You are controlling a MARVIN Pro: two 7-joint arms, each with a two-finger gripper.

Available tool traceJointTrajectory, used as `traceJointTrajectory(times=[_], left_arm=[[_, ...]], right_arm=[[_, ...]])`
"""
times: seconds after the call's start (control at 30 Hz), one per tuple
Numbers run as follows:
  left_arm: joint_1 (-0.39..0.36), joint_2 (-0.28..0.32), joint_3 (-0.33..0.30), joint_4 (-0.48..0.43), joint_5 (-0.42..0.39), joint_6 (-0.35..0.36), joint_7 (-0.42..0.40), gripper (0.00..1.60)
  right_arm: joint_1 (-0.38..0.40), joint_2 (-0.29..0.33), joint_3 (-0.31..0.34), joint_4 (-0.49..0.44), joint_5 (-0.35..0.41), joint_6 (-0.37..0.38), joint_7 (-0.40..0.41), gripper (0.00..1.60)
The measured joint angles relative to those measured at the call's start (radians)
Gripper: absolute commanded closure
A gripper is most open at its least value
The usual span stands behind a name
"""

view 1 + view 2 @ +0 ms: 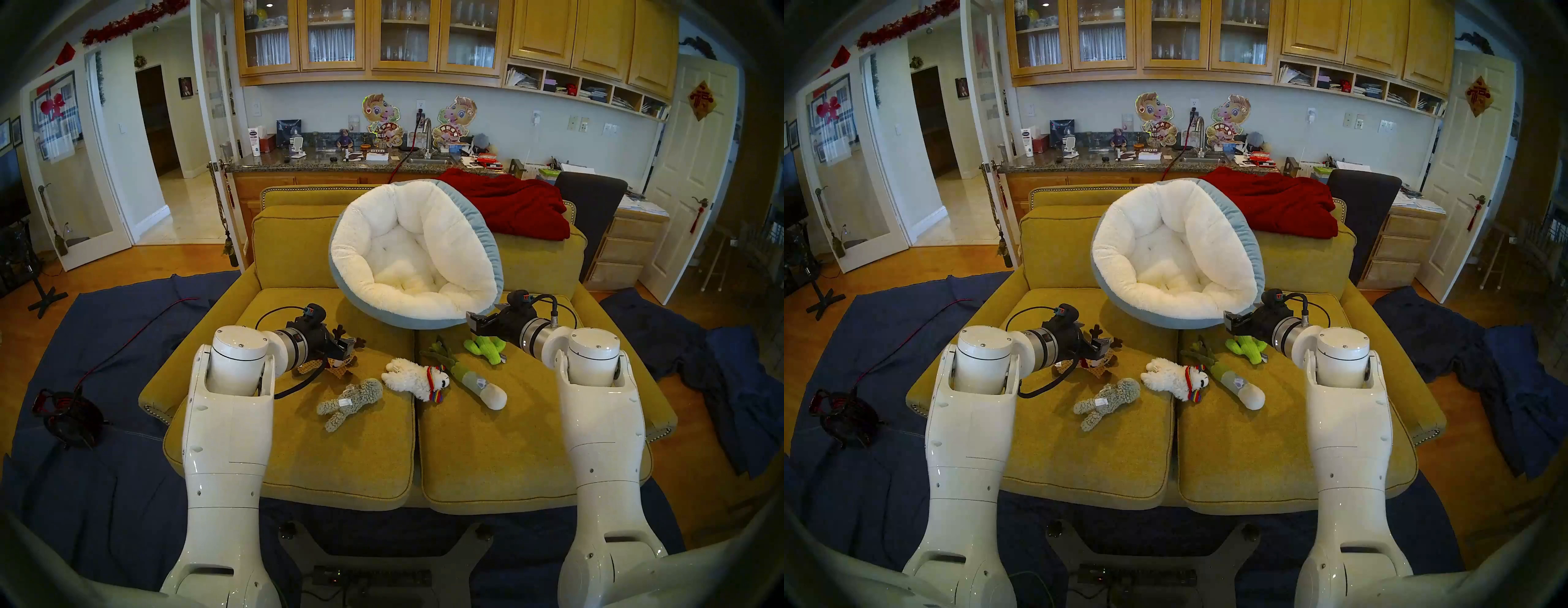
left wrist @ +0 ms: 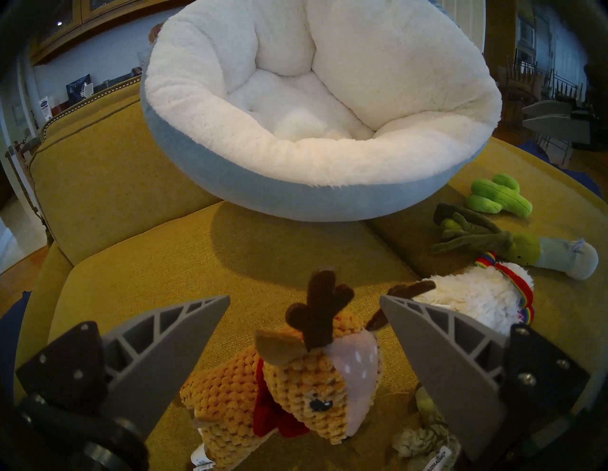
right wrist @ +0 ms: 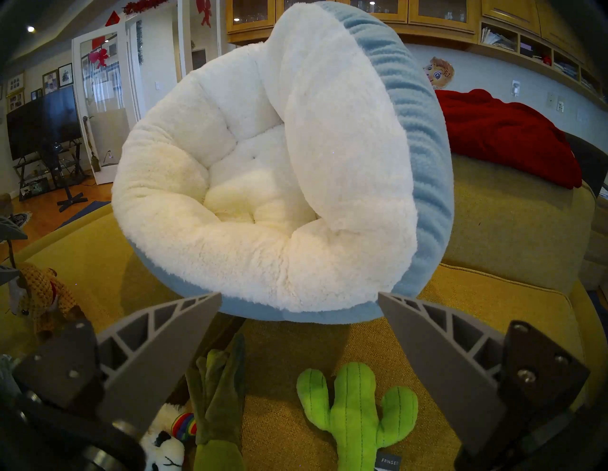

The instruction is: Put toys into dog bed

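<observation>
- Mustard woven sofa; wooden cabinets, granite counter behind; red blanket on backrest
- Dog bed: fluffy white inside, blue outside; propped tilted against backrest
- Toys in front: knitted reindeer, cactus, leek, llama, grey fuzzy animal
- Left gripper, right gripper: jaws spread, empty

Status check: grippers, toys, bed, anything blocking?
Left gripper open over reindeer; right gripper open above cactus. Bed empty, tilted against the sofa back. Nothing blocking.

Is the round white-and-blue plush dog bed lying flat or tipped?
Tipped. The round white-and-blue plush dog bed leans back against the yellow sofa backrest, its opening facing forward.
</observation>
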Motion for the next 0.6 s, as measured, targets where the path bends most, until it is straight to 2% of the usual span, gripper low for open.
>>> traceJointTrajectory(times=[0.6], left_arm=[[0.002, 0.0, 0.0, 0.001, 0.0, 0.0, 0.0, 0.0]], right_arm=[[-0.001, 0.001, -0.001, 0.001, 0.0, 0.001, 0.0, 0.0]])
